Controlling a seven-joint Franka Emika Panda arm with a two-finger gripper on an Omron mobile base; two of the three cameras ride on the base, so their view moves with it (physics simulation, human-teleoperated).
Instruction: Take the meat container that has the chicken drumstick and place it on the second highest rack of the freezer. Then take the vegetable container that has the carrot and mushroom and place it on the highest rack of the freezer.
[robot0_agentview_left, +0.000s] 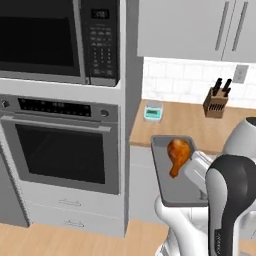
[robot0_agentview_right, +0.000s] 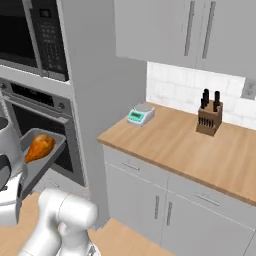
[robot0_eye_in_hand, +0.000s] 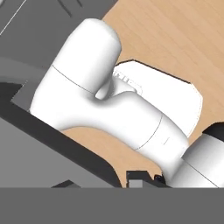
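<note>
**One tray in hand, drumstick aboard**

One shallow grey rectangular meat container (robot0_agentview_left: 170, 192) hangs in the air in front of me, clear of the light wooden tabletop (robot0_agentview_left: 185, 122) and just off its front edge. My gripper (robot0_agentview_left: 193, 164) is at the container's right rim. The fingers themselves are mostly hidden behind my hand, but the container rests on nothing else, so I record the jaws as clamped narrowly on that rim.

The glossy orange-brown chicken drumstick (robot0_agentview_left: 178, 154) lies inside the container. Its thick end is toward the far rim and its narrow bony tip points back toward my base. From the right base view the container (robot0_agentview_right: 55, 137) sits tilted in front of the built-in steel oven (robot0_agentview_right: 47, 125), with the drumstick (robot0_agentview_right: 40, 146) lying against its floor.

In the hand view my dark fingertips (robot0_eye_in_hand: 140, 177) show at the bottom, with part of the container's dark grey side to the left. Wood-grain floor lies beyond.

Surroundings:
- A small white kitchen scale with a teal display (robot0_agentview_left: 153, 111) sits at the back left of the tabletop, near the tall grey panel.
- A brown wooden knife block with black handles (robot0_agentview_left: 216, 102) stands upright against the white tiled wall, well apart from the scale.
- A black microwave (robot0_agentview_left: 50, 40) is mounted above the oven (robot0_agentview_left: 65, 150).
</note>
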